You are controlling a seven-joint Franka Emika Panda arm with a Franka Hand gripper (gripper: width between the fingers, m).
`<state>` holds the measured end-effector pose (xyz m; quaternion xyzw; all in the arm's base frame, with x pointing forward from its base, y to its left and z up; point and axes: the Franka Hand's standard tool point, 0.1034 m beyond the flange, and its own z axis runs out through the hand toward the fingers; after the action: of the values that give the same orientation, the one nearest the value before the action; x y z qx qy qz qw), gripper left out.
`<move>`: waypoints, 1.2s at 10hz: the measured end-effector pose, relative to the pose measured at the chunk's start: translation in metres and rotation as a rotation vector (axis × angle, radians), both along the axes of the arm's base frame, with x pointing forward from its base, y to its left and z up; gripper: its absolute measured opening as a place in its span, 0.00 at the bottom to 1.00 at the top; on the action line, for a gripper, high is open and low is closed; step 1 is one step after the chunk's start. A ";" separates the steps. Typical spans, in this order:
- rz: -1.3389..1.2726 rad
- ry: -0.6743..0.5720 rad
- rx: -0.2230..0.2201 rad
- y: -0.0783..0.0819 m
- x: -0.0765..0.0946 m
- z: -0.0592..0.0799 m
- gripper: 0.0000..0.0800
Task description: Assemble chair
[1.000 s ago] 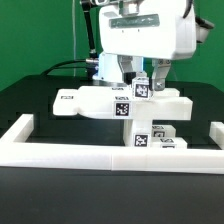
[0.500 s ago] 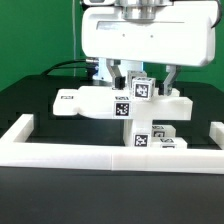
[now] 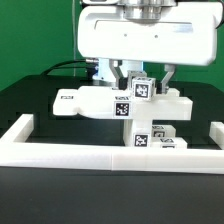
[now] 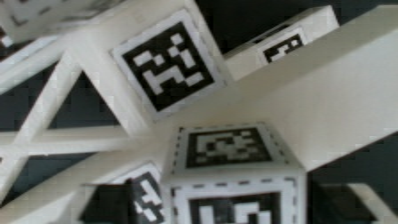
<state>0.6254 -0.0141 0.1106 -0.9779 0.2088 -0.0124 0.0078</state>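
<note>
Although the arm turned above the parts a second ago, I see almost no shift since the last half second: my end effector [image 3: 143, 74] hangs straddling the small tagged cube on top of the chair [image 3: 120, 103], fingers [image 3: 124, 72] on either side, but I cannot tell whether they grip it. The chair sits on the counter [image 3: 25, 100] directly below, the border wall [image 3: 100, 157] hemming it in at the front, with open counter past the seat plate [image 3: 85, 101].
</note>
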 end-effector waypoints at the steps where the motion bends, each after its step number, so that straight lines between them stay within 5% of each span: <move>1: -0.015 -0.001 0.001 0.000 0.000 0.000 0.36; 12: -0.692 0.009 0.035 0.004 0.000 0.000 0.36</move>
<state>0.6257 -0.0106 0.1102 -0.8490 0.5281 -0.0063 0.0190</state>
